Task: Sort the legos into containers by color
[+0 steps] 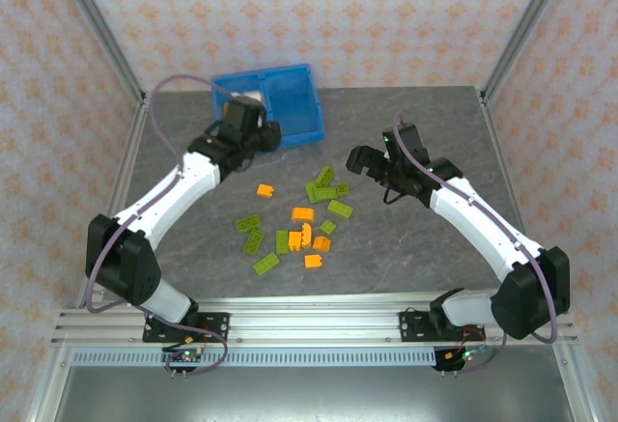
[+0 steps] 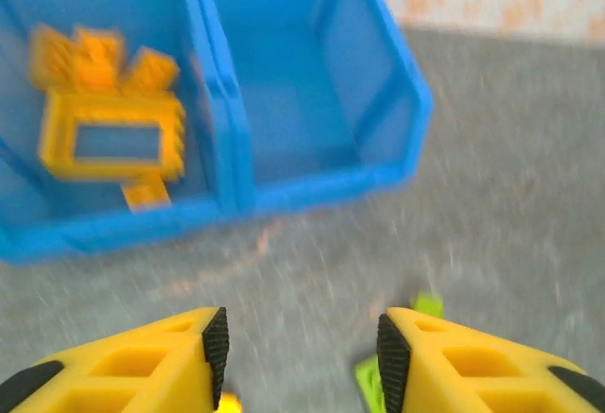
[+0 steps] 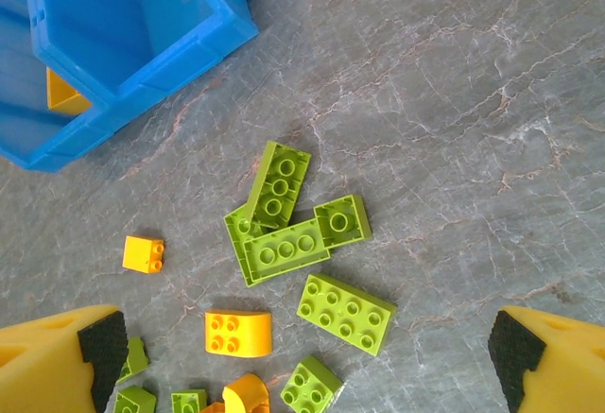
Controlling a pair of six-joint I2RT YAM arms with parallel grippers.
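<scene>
The blue bin (image 1: 293, 105) stands at the back of the table. My left gripper (image 1: 264, 138) hovers just in front of it, open, nothing between its pads (image 2: 216, 342). In the left wrist view, the bin's left compartment (image 2: 57, 210) holds the larger orange piece (image 2: 112, 134) with smaller orange bricks; the right compartment (image 2: 302, 101) looks bare. Loose orange bricks (image 1: 302, 213) and lime green bricks (image 1: 328, 188) lie scattered mid-table. My right gripper (image 1: 365, 161) hangs wide open above the green cluster (image 3: 284, 224), a green eight-stud brick (image 3: 345, 313) and an orange curved brick (image 3: 237, 332).
Metal frame posts (image 1: 106, 45) and patterned walls close in the table's back and sides. Grey tabletop (image 1: 435, 132) lies bare to the right of the bin. A small orange brick (image 3: 143, 253) sits apart, between the bin (image 3: 132, 25) and the pile.
</scene>
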